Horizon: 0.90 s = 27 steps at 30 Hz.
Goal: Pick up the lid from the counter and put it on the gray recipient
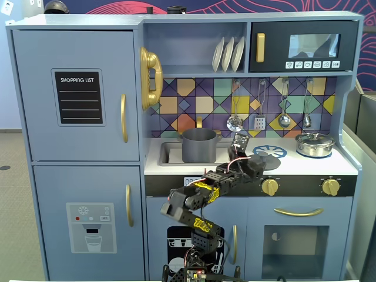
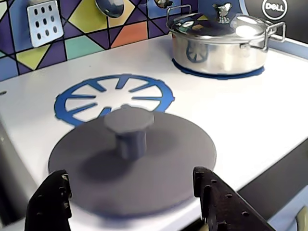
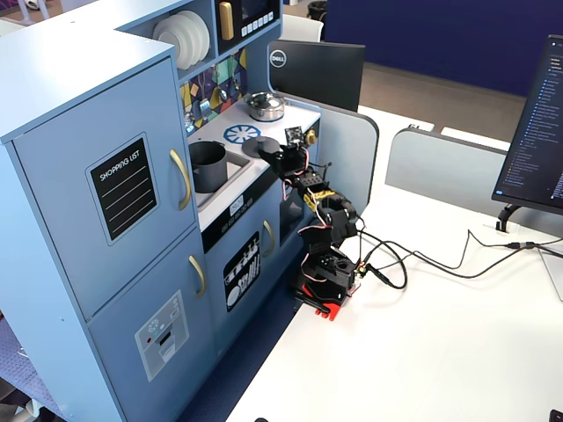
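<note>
Toy kitchen unit (image 1: 76, 94), pale blue, fills most of one fixed view and the left part of the other; arm (image 1: 200, 202) is mounted on the table (image 3: 422, 352) in front and reaches up onto the white counter (image 2: 269, 110). Gray recipient (image 1: 199, 145) stands upright in the sink recess at left of the counter in a fixed view, open-topped, nothing on it. Shiny silver pot (image 2: 219, 48) with its own lid sits on the far blue burner ring, well apart from the work. The lid (image 2: 132, 163) lies flat on the counter near the front edge, partly over the near blue burner print (image 2: 113, 96), central knob (image 2: 129, 130) upright. Gripper (image 2: 130, 192) open, fingers straddling the lid's near rim, one either side, not yet touching the knob as far as the wrist view shows. Risks, as judged: fingers sit low and wide, so closing here could catch the disc's rim rather than the knob and push it along or tip it off the front edge; a shallow pinch on the knob could let the disc swing and clip the pot rim on placing.
</note>
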### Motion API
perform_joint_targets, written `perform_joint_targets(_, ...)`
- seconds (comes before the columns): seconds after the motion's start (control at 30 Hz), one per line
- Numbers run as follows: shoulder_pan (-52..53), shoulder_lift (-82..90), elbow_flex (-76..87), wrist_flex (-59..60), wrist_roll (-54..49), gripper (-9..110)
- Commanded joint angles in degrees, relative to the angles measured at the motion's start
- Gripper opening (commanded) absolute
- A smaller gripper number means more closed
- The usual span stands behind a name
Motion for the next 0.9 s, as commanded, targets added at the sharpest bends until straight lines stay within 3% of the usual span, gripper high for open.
perform_joint_targets(0.0,-0.26,-4.66,-7.21,-3.6,-0.26,27)
perform_joint_targets(0.87,-2.46,-27.16,-22.5,-10.2,-2.11,24)
